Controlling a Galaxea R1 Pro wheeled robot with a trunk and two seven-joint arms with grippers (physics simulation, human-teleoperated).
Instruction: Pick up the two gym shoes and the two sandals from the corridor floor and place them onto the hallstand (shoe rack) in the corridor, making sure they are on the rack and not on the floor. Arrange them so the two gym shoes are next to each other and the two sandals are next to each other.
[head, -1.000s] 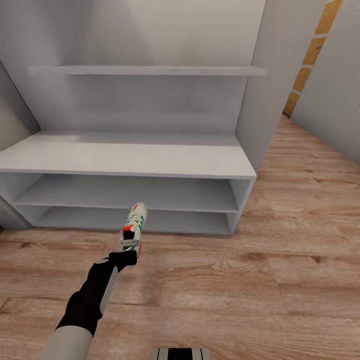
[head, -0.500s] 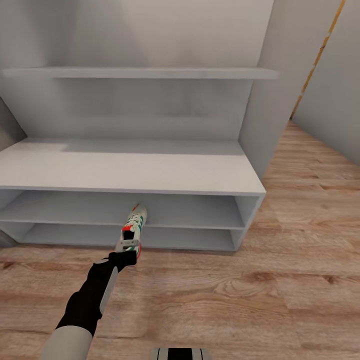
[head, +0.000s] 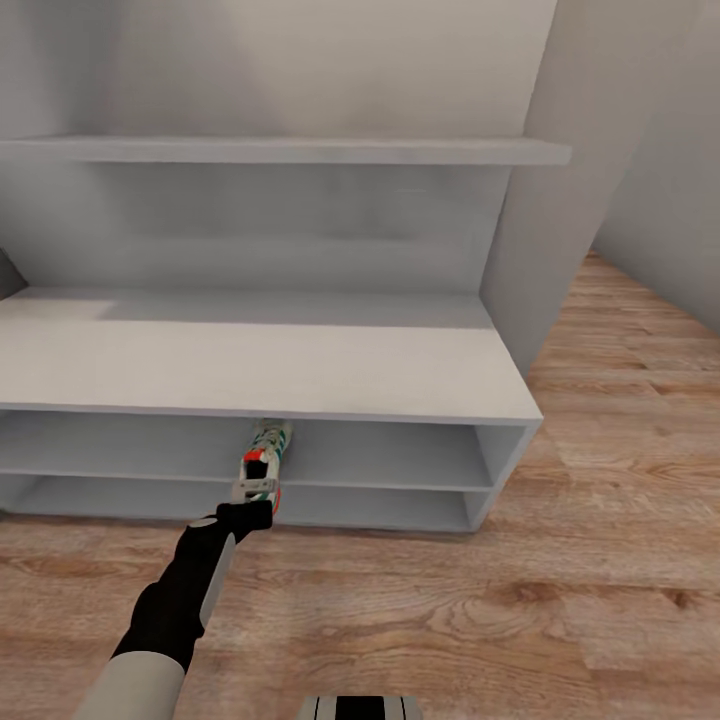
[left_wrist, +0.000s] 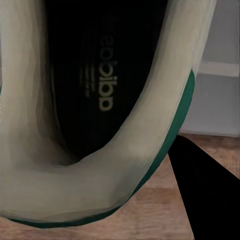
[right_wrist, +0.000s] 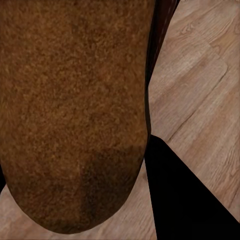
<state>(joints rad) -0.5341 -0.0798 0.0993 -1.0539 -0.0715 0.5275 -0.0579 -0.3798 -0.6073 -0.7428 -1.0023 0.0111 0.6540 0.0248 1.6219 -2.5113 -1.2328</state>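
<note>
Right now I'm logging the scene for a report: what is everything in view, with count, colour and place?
Gym shoe: one, white with green stripes and red-orange heel, held off the floor by the heel in the left gripper, toe pointing into the rack's upper open shelf.
Sandal: one, brown, close before the right wrist camera, above the floor.
Hallstand: one, pale grey-white, bench top with two open shelves below and a wall shelf above, straight ahead.
Corridor floor: light brown wood planks, in front of and right of the hallstand.
Left gripper: grey, shut on the shoe's heel, on a black forearm.
Right gripper: one black finger beside the sandal.
</note>
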